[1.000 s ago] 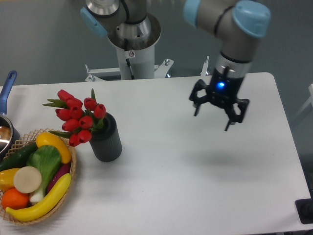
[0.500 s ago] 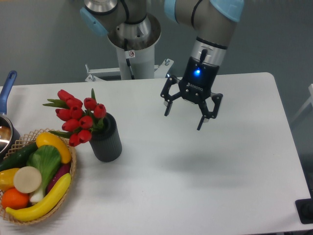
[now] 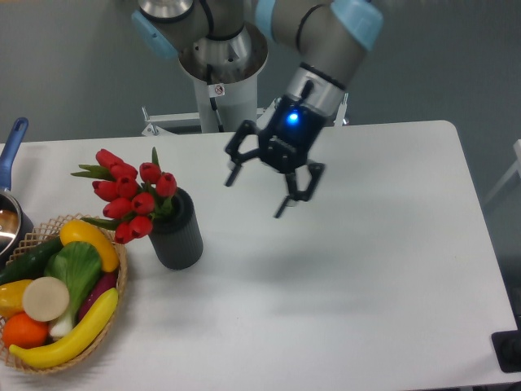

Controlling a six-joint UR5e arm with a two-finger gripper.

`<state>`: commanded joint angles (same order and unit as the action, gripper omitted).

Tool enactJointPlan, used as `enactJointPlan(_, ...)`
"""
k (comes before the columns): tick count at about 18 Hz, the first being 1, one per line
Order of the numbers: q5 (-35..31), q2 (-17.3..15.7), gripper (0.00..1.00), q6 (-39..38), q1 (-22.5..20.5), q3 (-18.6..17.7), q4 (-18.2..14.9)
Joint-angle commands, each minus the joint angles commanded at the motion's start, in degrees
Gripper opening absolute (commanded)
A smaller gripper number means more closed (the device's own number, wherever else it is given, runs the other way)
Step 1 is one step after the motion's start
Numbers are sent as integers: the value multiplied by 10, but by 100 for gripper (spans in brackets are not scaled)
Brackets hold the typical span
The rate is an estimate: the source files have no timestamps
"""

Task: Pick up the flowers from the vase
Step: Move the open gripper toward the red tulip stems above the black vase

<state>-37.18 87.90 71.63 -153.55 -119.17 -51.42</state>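
One black two-finger gripper hangs above the white table, fingers spread wide and empty. One bunch of roughly ten red tulip flowers stands in one dark ribbed cylindrical vase.

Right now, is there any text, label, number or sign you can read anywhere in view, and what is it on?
No text is readable.
Small sticker on the white robot pedestal: red and dark marks, too small and blurred to read.
Blue light above the hand: a glow only, no characters.
Vase, flowers, basket: no lettering.
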Motion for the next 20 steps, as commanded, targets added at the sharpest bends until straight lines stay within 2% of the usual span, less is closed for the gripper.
enactJointPlan(4, -1, -20, 100, 1, 25, -28, 0)
enactJointPlan(8, 0, -22, 100, 1, 70, -35, 3)
enactJointPlan(13, 0, 0, 100, 15, 98, -34, 7)
enactJointPlan(17, 1, 22, 100, 19, 102, -29, 9)
enactJointPlan(19, 10, 32, 95, 19, 111, -27, 16)
enactJointPlan(20, 18, 34, 85, 18, 112, -28, 22)
